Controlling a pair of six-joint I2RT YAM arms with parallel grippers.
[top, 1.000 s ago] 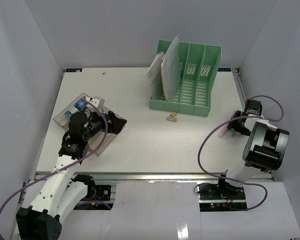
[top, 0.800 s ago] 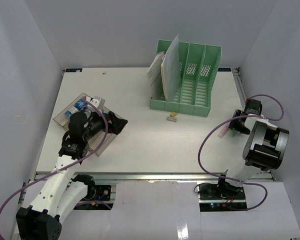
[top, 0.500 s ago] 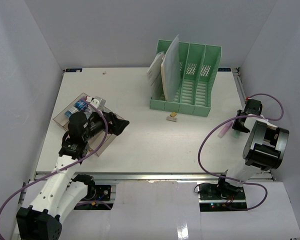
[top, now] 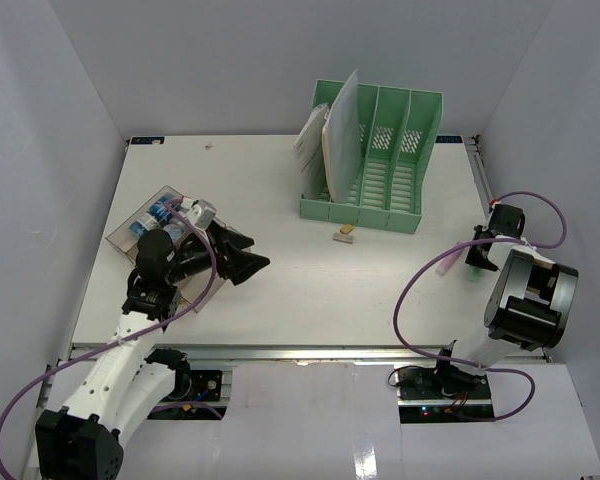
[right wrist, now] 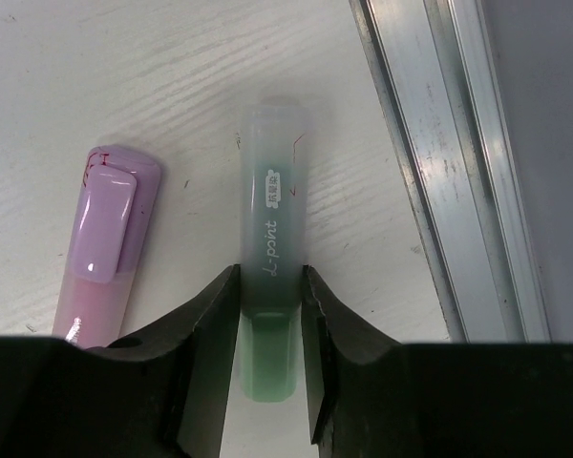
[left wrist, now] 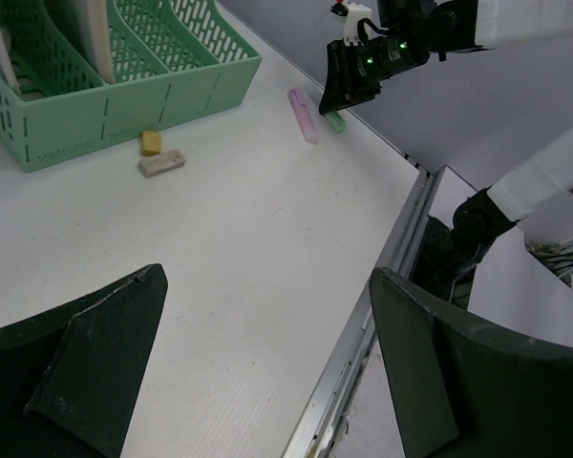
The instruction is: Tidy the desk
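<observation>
The white desk (top: 310, 290) holds a green highlighter (right wrist: 270, 239) and a pink highlighter (right wrist: 100, 239) side by side near its right edge. My right gripper (right wrist: 270, 286) is shut on the green highlighter's barrel, low over the desk surface (right wrist: 172, 95). In the top view this gripper (top: 483, 250) is beside the pink highlighter (top: 448, 262). My left gripper (top: 248, 254) is open and empty, just right of the clear tray (top: 120, 240). In the left wrist view its fingers (left wrist: 95, 353) spread wide above bare desk (left wrist: 248, 219), facing both highlighters (left wrist: 302, 114).
A green file rack (top: 375, 160) with papers in its left slot stands at the back. Two small erasers (top: 345, 233) lie in front of it. The tray holds small blue and white items (top: 160, 210). Metal rails run along the near edge (top: 280, 350) and the right edge (right wrist: 439, 143).
My left gripper has swung right, out from over the tray, and its jaws have stayed open. My right gripper has shifted slightly toward the right edge.
</observation>
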